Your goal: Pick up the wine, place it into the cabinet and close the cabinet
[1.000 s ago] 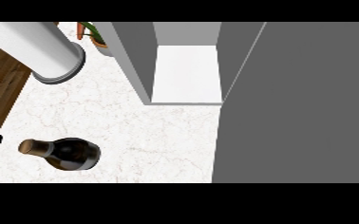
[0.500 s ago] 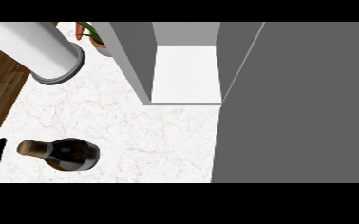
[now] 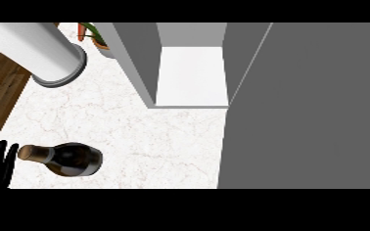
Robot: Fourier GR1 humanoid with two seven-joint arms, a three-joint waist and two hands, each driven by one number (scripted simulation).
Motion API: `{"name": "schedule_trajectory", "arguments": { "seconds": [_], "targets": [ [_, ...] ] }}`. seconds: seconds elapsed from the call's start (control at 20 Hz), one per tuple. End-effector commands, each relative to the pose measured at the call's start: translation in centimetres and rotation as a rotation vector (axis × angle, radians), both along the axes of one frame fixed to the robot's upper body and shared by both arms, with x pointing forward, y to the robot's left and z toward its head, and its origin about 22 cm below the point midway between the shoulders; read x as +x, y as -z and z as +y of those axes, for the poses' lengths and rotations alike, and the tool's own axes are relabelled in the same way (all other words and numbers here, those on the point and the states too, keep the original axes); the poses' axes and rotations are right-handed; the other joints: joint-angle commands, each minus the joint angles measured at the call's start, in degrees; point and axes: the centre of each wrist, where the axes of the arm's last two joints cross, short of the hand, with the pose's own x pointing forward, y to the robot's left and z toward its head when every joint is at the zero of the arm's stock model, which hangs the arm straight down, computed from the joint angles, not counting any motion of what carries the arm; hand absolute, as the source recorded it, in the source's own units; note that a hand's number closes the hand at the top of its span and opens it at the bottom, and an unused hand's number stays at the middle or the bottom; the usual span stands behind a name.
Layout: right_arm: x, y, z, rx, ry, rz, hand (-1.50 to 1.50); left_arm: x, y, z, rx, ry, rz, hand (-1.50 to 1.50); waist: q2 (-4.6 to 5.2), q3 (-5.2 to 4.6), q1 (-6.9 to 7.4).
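1. Looking down, we see the wine bottle (image 3: 74,159) at the near left of the counter (image 3: 159,137). Its long axis runs left-right in the view, with the cork pointing left.
2. The left hand (image 3: 4,169) is a black sliver beside the cork; we cannot tell its state.
3. The open cabinet (image 3: 192,76) stands close by.

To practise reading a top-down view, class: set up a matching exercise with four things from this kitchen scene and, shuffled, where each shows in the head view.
Things:
1. wine bottle
2. potted plant
3. cabinet door
4. white cylinder

Places:
A. swung open, filling the right side
B. lower left of the counter
C. upper left corner
D. top edge, just left of the cabinet

Pairs: 1-B, 2-D, 3-A, 4-C
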Motion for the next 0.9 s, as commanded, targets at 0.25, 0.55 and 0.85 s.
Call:
{"name": "schedule_trajectory", "arguments": {
  "seconds": [0.25, 0.55, 0.85],
  "targets": [
    [-2.1, -1.6, -0.1, 0.033, -0.058, -0.039, -1.50, 3.4, 3.3, -1.0, 0.006, 0.037, 0.020, -1.50, 0.06, 0.00, -0.22],
    [-2.6, -2.2, 0.1, 0.055, -0.053, -0.035, -1.50, 2.3, 5.7, -0.9, -0.018, 0.050, 0.023, -1.50, 0.03, -0.01, -0.02],
    [-3.2, -1.5, -0.4, 0.043, -0.060, -0.040, -1.50, 2.4, 6.2, -0.8, -0.021, 0.052, 0.023, -1.50, 0.01, 0.03, -0.08]
  ]
}}
